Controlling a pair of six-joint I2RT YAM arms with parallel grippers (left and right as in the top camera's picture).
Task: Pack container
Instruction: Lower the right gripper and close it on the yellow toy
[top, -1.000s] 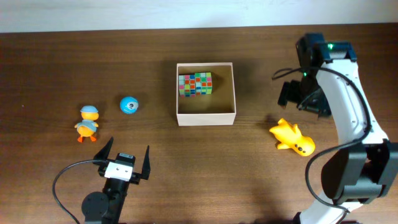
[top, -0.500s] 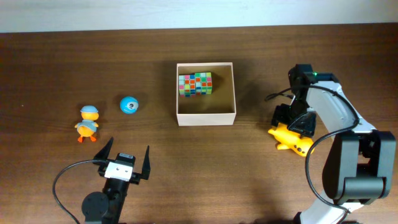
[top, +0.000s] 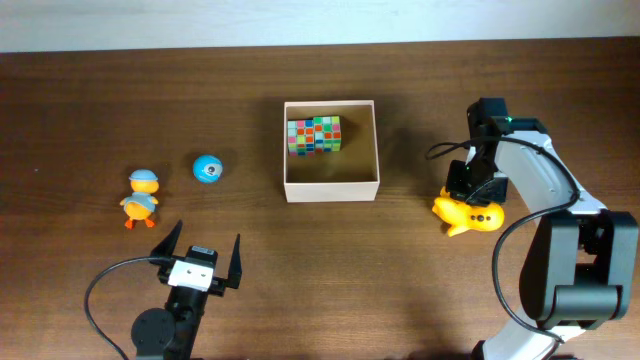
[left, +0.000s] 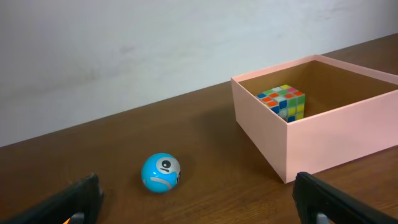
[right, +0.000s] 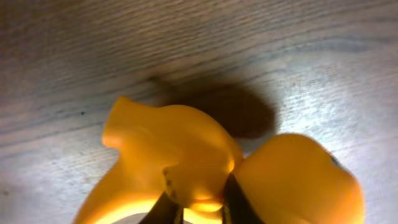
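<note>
A: Surface and room?
B: Dark brown wood-grain tabletop (top: 400, 290), matte, filling nearly the whole overhead view. A pale wall (top: 300, 20) runs along its far edge. From the left wrist view that wall is plain off-white with faint mottling.

A: Container position?
B: The container (top: 331, 190) rests on the tabletop a little behind centre, open side up, with thin white walls and a tan inside. A multicoloured puzzle cube (top: 314, 135) lies inside it, in the back-left part.

A: Loose items on the wood?
B: A blue ball (top: 207, 169) lies left of the container, apart from it. An orange duck figure (top: 141, 197) with a blue cap lies on its back further left. A yellow rubber toy (top: 470, 216) lies right of the container on bare wood, with a dark shadow beside it in the right wrist view.

A: Grippers?
B: The left gripper (top: 207, 240) is at the near edge with its jaws spread wide and nothing between them. The right gripper (top: 470, 192) is directly over the yellow rubber toy. Its wrist view is filled by the toy's body against the grain, so I cannot tell whether the fingers clasp it.
</note>
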